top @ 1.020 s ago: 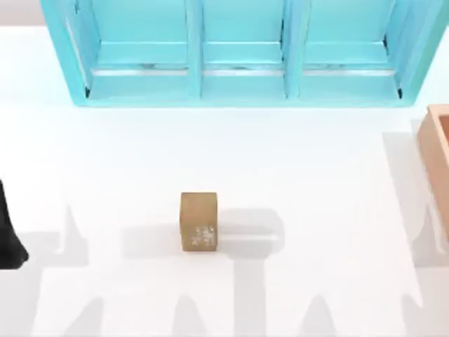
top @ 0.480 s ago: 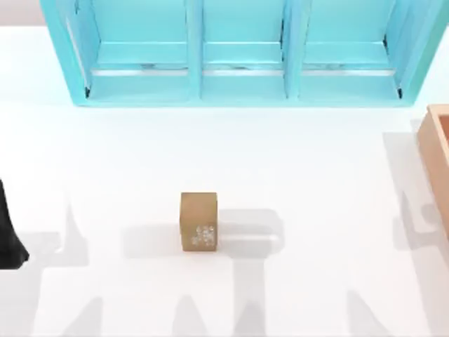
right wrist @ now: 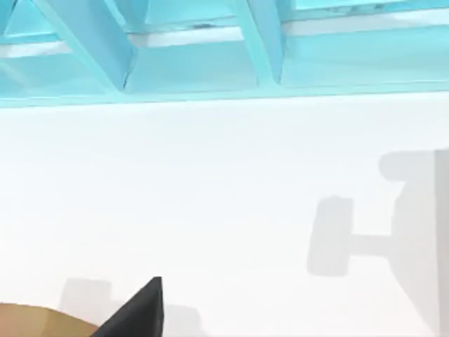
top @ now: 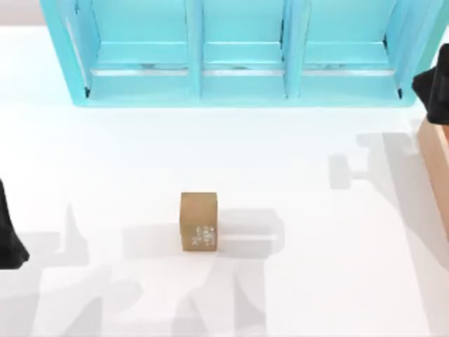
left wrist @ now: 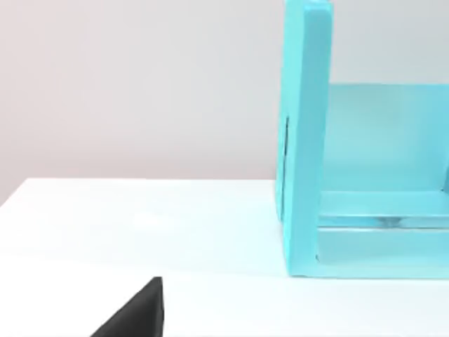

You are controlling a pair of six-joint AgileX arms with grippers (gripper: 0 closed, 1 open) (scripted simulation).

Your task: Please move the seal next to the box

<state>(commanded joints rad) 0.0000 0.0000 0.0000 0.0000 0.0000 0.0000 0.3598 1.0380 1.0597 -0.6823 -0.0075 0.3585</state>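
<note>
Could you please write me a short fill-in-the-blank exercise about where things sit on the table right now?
1. The seal stands on the white table in front of the turquoise ____.
2. The box sits at the table's ____ edge.
3. The speckled mark on the seal is ____ in colour.
4. The right arm is above the ____.

Missing words: shelf unit; right; whitish; box
</note>
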